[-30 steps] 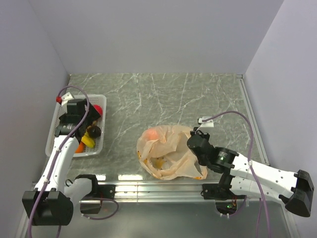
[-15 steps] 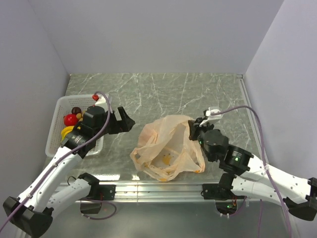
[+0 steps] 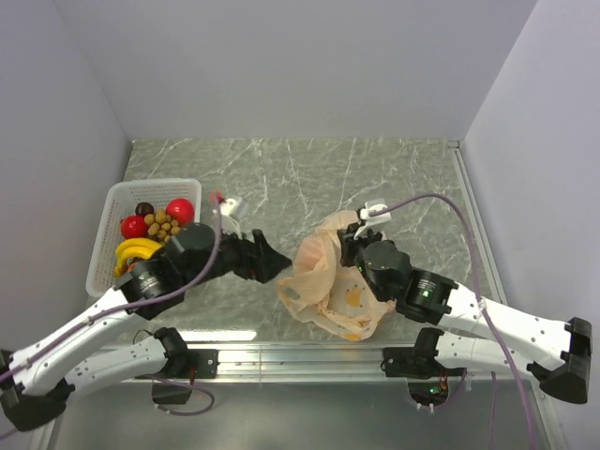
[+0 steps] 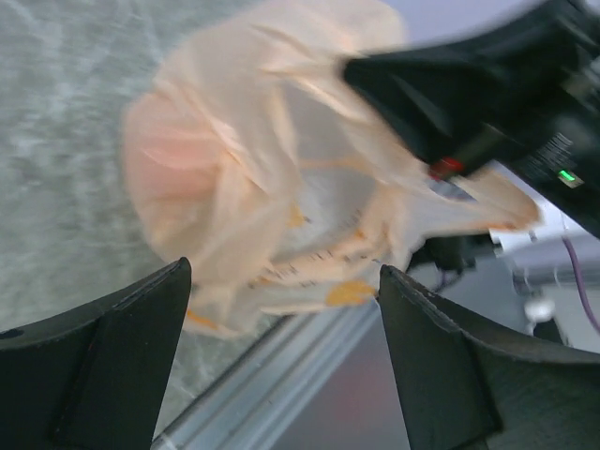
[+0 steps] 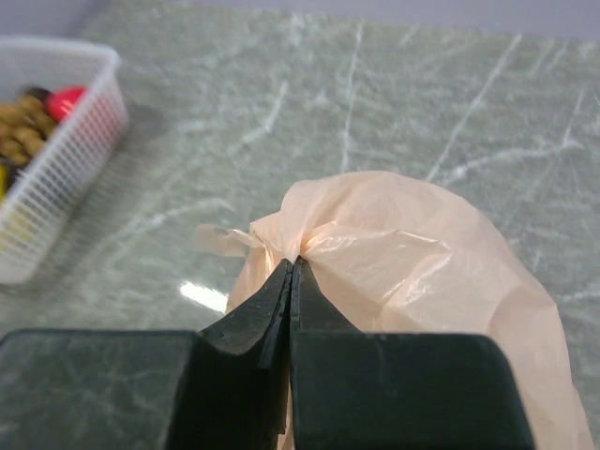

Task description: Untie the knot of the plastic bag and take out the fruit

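Note:
The plastic bag (image 3: 330, 286) lies crumpled and slack near the table's front edge, pale peach with orange marks. My right gripper (image 3: 349, 246) is shut on a fold of its film at the top, and the pinch (image 5: 293, 261) shows plainly in the right wrist view. My left gripper (image 3: 279, 265) is open just left of the bag, jaws wide, with the bag (image 4: 253, 187) ahead of the fingers (image 4: 112, 366) and nothing between them. The knot cannot be made out in any view. The fruit (image 3: 159, 225) lies in the white basket (image 3: 105, 208): red round ones, a tan cluster, bananas, a dark one.
The white basket (image 5: 47, 178) stands at the left of the green marble table by the left wall. The metal rail (image 3: 300, 356) runs along the front edge just below the bag. Walls close in on three sides.
My left arm has swung from over the basket rightward to the bag, with its jaws still wide. The right gripper has pulled the bag up and slightly to the left, bunching it.

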